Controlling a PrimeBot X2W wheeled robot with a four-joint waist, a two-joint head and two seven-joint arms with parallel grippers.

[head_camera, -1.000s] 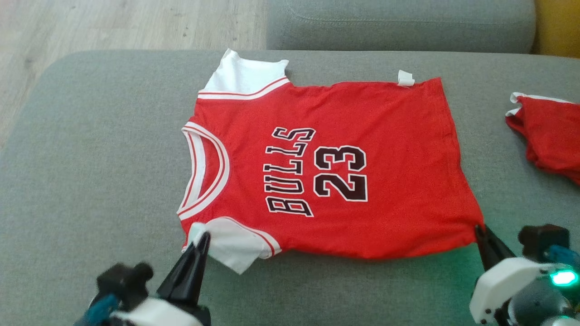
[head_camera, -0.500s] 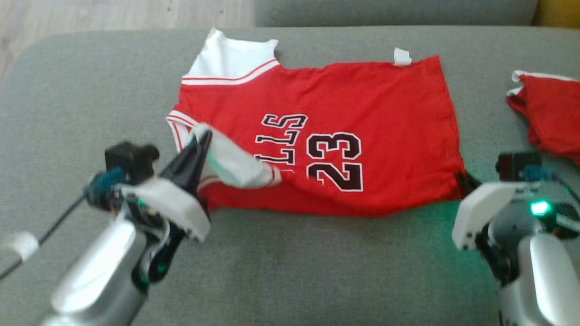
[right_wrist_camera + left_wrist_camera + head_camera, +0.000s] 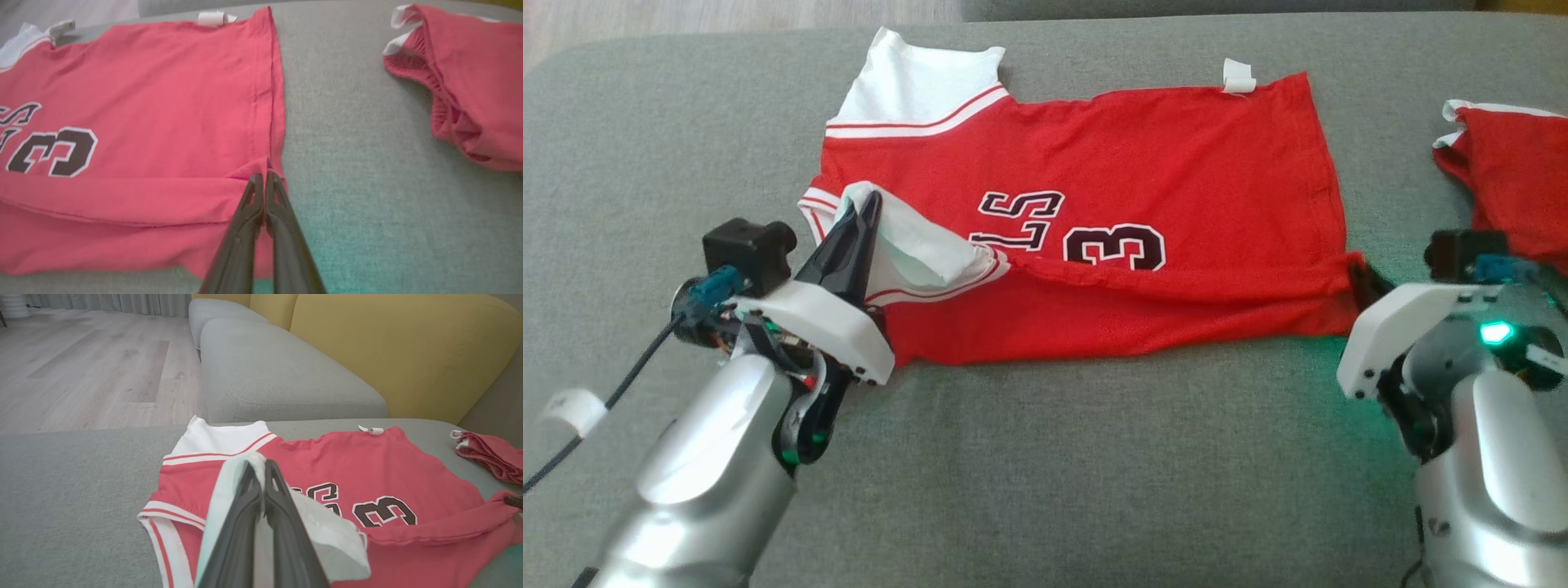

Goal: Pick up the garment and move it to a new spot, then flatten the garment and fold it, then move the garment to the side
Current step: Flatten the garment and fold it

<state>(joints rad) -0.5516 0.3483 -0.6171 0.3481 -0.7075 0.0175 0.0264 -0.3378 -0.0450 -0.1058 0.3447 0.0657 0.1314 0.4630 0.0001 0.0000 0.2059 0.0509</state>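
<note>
The garment (image 3: 1143,155), a red jersey with white sleeves and black lettering, lies across the grey cushion, its near long edge lifted and folding over toward the far edge. My left gripper (image 3: 872,198) is shut on the near white sleeve (image 3: 327,539), held above the collar end. At the hem's near corner (image 3: 267,165) my right gripper (image 3: 1357,273) is shut on the red cloth. The fold covers the lower half of the lettering. In the left wrist view the dark fingers (image 3: 261,486) pinch the white sleeve; in the right wrist view the fingers (image 3: 263,179) pinch the hem.
A second red garment with white trim (image 3: 1515,200) lies bunched at the right edge of the cushion (image 3: 1094,457). Another grey cushion (image 3: 278,375) and a yellow backrest (image 3: 400,347) stand beyond. Wooden floor (image 3: 90,367) lies past the cushion's left end.
Both grippers have lifted the jersey's near edge and carried it away from me over the body, covering part of the lettering. The head camera has tilted, shifting the whole picture.
</note>
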